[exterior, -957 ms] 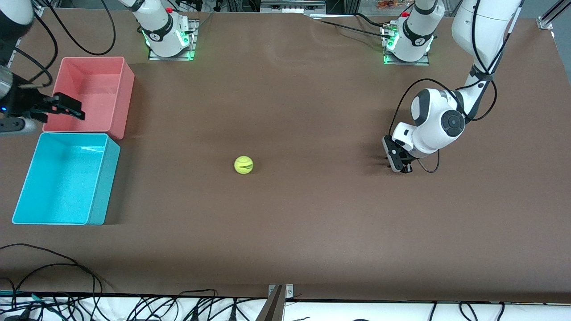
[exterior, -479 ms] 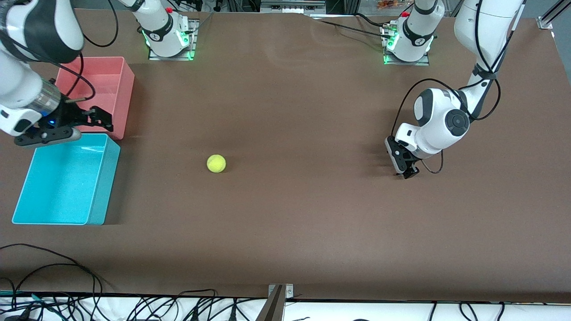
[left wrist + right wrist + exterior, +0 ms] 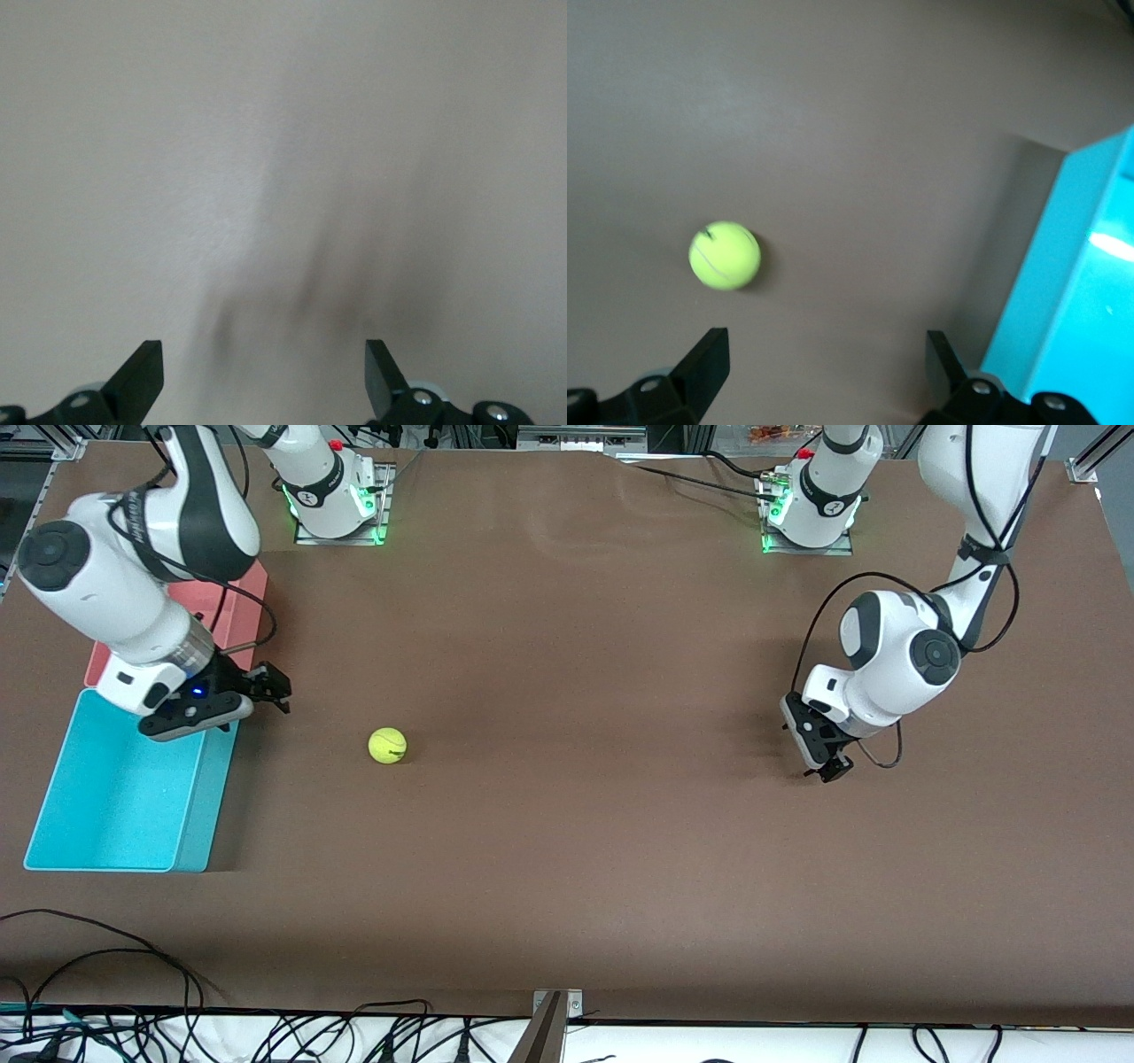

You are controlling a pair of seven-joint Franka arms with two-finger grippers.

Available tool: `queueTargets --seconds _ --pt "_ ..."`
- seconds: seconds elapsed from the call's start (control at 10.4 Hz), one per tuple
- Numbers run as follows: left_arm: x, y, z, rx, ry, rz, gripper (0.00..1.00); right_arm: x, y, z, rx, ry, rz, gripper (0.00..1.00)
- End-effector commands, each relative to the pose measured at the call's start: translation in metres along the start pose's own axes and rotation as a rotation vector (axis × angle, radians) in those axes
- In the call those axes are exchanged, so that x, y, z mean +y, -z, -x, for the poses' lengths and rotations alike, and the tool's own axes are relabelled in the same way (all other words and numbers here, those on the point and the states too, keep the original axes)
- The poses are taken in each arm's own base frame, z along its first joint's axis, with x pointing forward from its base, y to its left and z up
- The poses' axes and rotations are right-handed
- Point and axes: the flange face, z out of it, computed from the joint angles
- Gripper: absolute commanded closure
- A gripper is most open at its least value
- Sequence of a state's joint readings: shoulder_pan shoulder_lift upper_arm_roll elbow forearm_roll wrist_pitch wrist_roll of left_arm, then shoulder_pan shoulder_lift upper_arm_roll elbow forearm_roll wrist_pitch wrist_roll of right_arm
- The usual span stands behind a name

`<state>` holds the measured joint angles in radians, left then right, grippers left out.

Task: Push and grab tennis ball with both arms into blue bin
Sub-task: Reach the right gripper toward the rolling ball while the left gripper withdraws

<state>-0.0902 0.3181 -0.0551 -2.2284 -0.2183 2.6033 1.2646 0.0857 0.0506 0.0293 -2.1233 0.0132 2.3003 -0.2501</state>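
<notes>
The yellow-green tennis ball (image 3: 387, 745) lies on the brown table, a short way from the blue bin (image 3: 209, 797) at the right arm's end. It also shows in the right wrist view (image 3: 725, 255), beside the blue bin's wall (image 3: 1050, 292). My right gripper (image 3: 268, 687) is open and empty, over the table by the bin's corner, between bin and ball; its jaws (image 3: 824, 347) stand wide apart. My left gripper (image 3: 828, 765) is open and empty, low over bare table toward the left arm's end, well away from the ball. The left wrist view shows only its gripper (image 3: 263, 354) and table.
A pink bin (image 3: 245, 607) stands next to the blue bin, farther from the front camera, mostly hidden under the right arm. Both green-lit arm bases (image 3: 332, 500) (image 3: 811, 509) stand at the table's back edge. Cables (image 3: 106, 948) trail along the front edge.
The ball has rolled toward the blue bin. My right arm has swung from over the pink bin out to the blue bin's corner near the ball. My left gripper drifted slightly away from the ball.
</notes>
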Motion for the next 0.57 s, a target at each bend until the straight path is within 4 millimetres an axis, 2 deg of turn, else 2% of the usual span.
queueTargets --seconds 0.0,0.19,0.48 --pt "0.003 0.046 0.009 0.026 0.028 -0.024 0.00 -0.036 -0.052 0.009 0.058 0.061 -0.009 0.02" --pt "0.003 0.054 0.010 0.032 0.031 -0.037 0.00 -0.043 -0.084 0.014 0.007 0.065 -0.026 0.02" --pt "0.007 0.083 0.011 0.029 -0.002 -0.083 0.00 -0.056 -0.116 0.014 -0.019 0.101 -0.042 0.02"
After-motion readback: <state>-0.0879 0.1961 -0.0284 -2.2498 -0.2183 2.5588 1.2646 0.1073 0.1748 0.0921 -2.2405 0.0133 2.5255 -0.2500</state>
